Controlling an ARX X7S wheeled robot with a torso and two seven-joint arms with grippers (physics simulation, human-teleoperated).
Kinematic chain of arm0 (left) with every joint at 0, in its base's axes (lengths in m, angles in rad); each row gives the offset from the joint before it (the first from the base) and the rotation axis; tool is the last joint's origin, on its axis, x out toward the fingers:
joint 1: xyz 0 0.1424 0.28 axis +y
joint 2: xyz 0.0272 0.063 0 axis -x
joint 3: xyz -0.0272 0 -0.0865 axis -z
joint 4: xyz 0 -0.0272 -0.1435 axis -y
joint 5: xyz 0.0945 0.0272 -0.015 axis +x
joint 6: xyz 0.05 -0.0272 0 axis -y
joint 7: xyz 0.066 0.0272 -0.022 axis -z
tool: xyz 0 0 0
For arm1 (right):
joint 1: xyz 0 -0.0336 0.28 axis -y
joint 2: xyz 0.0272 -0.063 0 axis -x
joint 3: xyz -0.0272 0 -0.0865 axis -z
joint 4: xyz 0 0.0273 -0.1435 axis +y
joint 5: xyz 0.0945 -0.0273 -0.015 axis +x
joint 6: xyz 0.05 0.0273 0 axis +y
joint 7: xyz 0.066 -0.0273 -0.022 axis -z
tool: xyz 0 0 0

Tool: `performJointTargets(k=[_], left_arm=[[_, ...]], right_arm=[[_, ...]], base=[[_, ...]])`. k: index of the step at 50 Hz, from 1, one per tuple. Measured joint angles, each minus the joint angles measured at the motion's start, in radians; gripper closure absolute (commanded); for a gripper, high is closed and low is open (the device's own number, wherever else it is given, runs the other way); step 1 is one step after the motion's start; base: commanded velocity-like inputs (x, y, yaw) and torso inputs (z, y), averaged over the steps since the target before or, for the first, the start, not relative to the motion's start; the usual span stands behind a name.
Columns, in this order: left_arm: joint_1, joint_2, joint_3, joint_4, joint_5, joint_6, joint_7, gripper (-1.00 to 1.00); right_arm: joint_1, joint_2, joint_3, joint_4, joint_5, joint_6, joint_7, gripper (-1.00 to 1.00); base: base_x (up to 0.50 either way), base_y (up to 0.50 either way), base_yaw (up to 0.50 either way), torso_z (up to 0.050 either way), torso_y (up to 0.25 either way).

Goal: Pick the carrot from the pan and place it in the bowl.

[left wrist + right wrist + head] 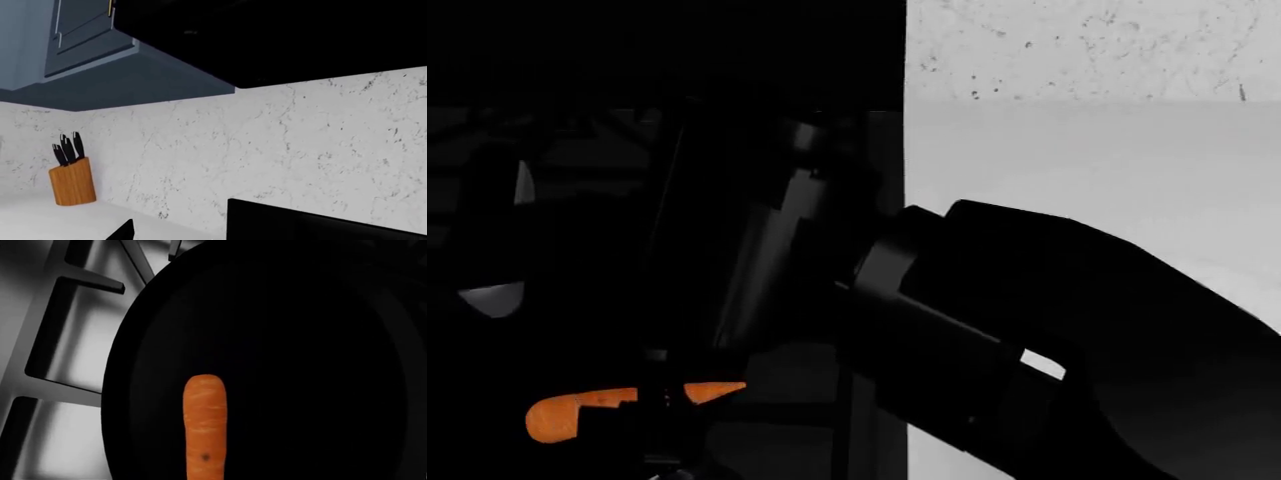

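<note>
Carrot (205,427) lies in the pan (293,340), lower centre of right wrist view. We can't tell either gripper's state. We'd centre over its mid-body w/ jaws across the width, then descend.

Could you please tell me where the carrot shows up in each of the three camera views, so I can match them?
Left wrist view: not in it; only the wall, cabinets and a knife block.
Head view: the carrot is at the lower left, partly hidden by dark arm parts.
Right wrist view: the carrot lies in the pan, running off the bottom edge.
Shared landmark: the carrot itself, in the head and right wrist views.
</note>
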Motion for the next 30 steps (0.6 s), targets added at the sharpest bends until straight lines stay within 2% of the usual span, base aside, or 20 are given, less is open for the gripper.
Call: performJointTargets(k=[30], left_arm=[[0.052, 0.032, -0.012, -0.035, 0.044, 0.041, 0.033, -1.00]], right_arm=[[-0.034, 0.000, 0.000, 0.001, -0.023, -0.012, 0.000, -1.00]], base=[[0.00, 0.00, 0.00, 0.000, 0.000]])
